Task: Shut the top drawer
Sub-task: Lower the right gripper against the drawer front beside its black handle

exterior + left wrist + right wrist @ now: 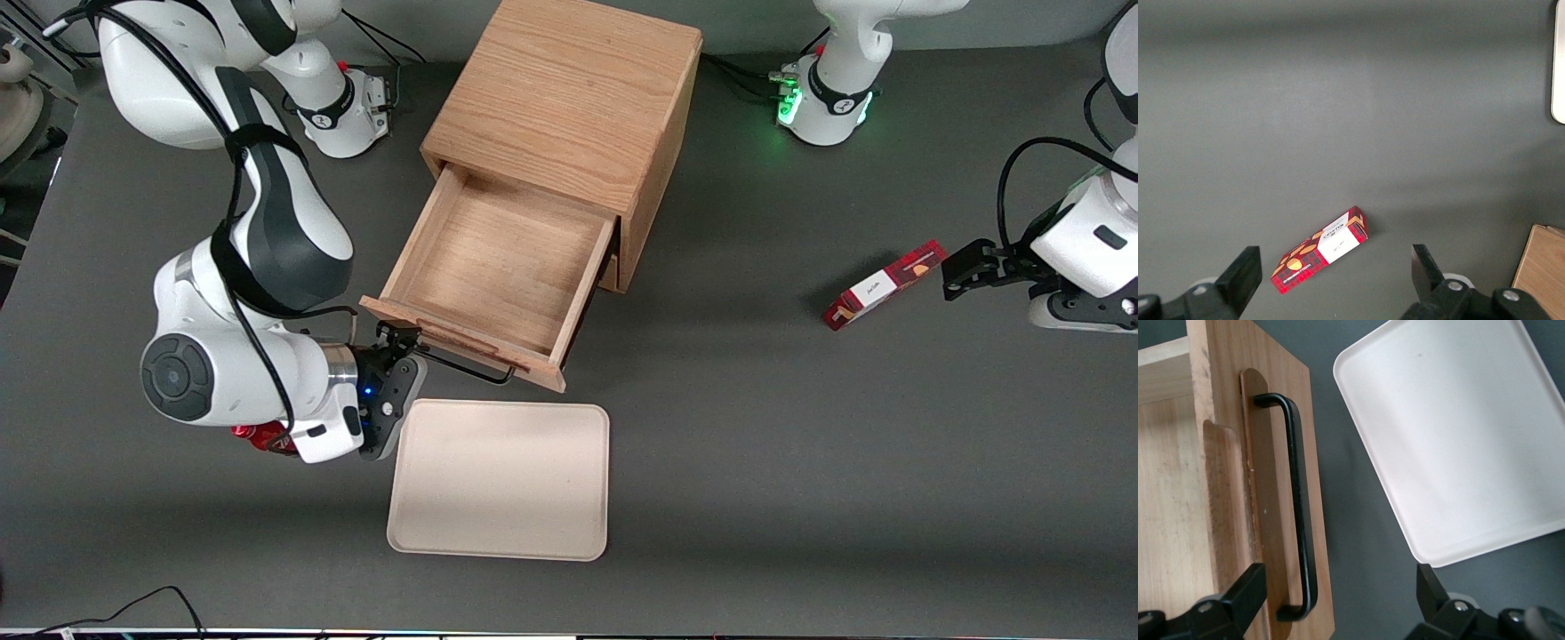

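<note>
The top drawer (493, 271) stands pulled well out of the oak cabinet (569, 98), its shallow box bare. The gripper (1338, 600) hangs in front of the drawer face, fingers (1245, 593) spread wide astride the black wire handle (1298, 513), apparently not touching it. A cream tray (502, 480) lies just beside, nearer the camera.

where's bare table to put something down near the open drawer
Bare table runs from the cabinet to the red snack box, and nearer the camera beside the tray toward the parked arm. It is crowded at the top drawer front: handle, open gripper and tray sit close together.
</note>
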{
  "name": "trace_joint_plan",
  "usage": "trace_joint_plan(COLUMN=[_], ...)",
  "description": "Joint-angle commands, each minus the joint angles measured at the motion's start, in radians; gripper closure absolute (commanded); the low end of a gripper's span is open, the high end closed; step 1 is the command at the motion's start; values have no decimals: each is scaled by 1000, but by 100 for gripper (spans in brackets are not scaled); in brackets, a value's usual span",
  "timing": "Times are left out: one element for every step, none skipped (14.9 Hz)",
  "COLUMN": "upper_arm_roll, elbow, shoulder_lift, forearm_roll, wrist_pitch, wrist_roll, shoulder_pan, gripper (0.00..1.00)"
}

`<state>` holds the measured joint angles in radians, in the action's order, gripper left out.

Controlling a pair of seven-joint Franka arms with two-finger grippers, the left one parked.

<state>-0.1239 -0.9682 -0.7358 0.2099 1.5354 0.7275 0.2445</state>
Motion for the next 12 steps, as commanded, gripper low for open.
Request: trace_joint_plan(upper_arm_roll=[-2, -2, -2, -3, -5, -10, -10, -10, -10, -10, -10, -11], elbow=[23, 22, 22, 22, 20, 19, 19, 17, 16, 16, 16, 13], shoulder_lift=[-27, -34, -45, -56, -62, -68, -70, -70, -74, -77, -82, -82], forearm_roll=[34, 34, 34, 36, 36, 34, 34, 34, 34, 34, 34, 34], wrist_pitch=[5, 6, 6, 6, 6, 6, 6, 6, 6, 6, 12, 20], wrist_roll=[15, 12, 1, -3, -5, -5, -7, -5, -5, -5, -5, -5], shoulder_pan=[4, 15, 16, 16, 21, 27, 27, 29, 29, 32, 35, 39], gripper=[0, 0, 0, 0, 0, 0, 0, 0, 0, 0, 0, 0])
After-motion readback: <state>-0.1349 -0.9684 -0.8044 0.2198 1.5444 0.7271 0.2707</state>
